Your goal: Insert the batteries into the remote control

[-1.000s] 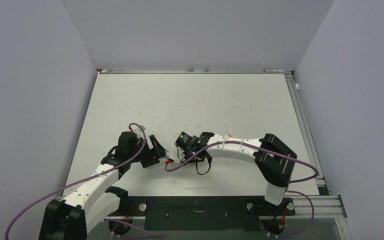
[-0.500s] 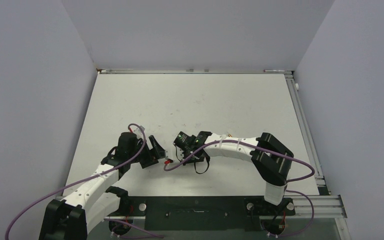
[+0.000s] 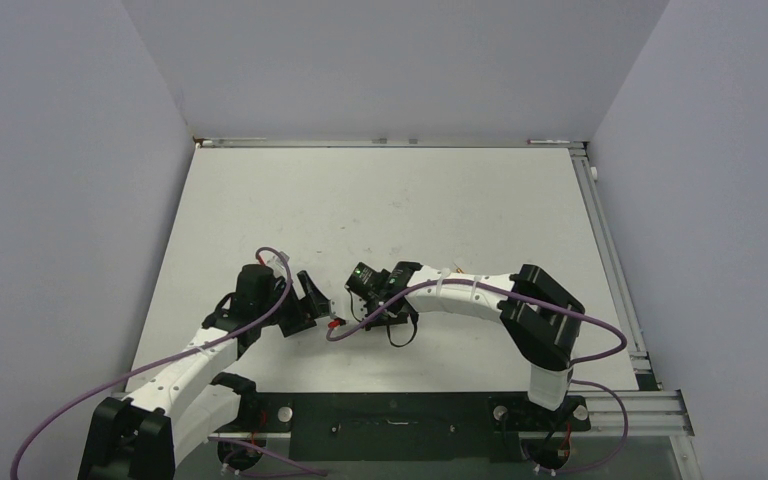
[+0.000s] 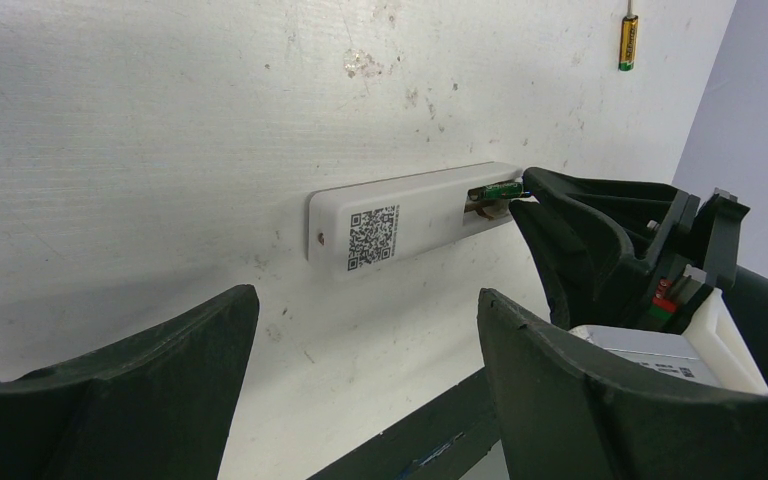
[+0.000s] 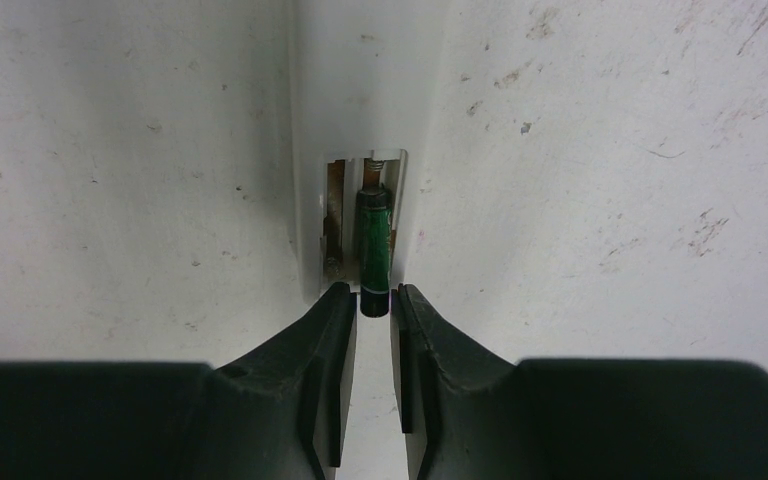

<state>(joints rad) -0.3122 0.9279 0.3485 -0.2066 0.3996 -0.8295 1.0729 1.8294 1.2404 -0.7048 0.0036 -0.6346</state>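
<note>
One pale, scuffed bench (image 3: 380, 200) carries everything, and both arms reach in low over its near middle, meeting nose to nose. The left fingers (image 4: 140, 400) are spread wide with nothing between them. They hang just short of the remote control (image 4: 400, 215), probably waiting to steady it rather than to grasp anything yet.

The remote control is a slim white bar lying flat on the bench between the two arms. Its back faces up, so the square code label (image 4: 372, 236) and the open battery bay (image 5: 360, 215) are both exposed, which is what loading requires.

The right fingers (image 5: 330, 340) are drawn close together at the bay's near end and bracket the tail of the green battery (image 5: 374, 245). The gap is so narrow that it is unclear whether they are pinching the tail or merely flanking it. That battery lies lengthwise in the right-hand slot with its far tip just short of the spring, and its near end appears not fully seated. The neighbouring slot (image 5: 333, 215) is bare.

The gold battery (image 4: 627, 42) rests on the bench well apart from the remote control, beyond the right arm, with neither set of fingers near it. By that showing the job looks roughly half done.
</note>
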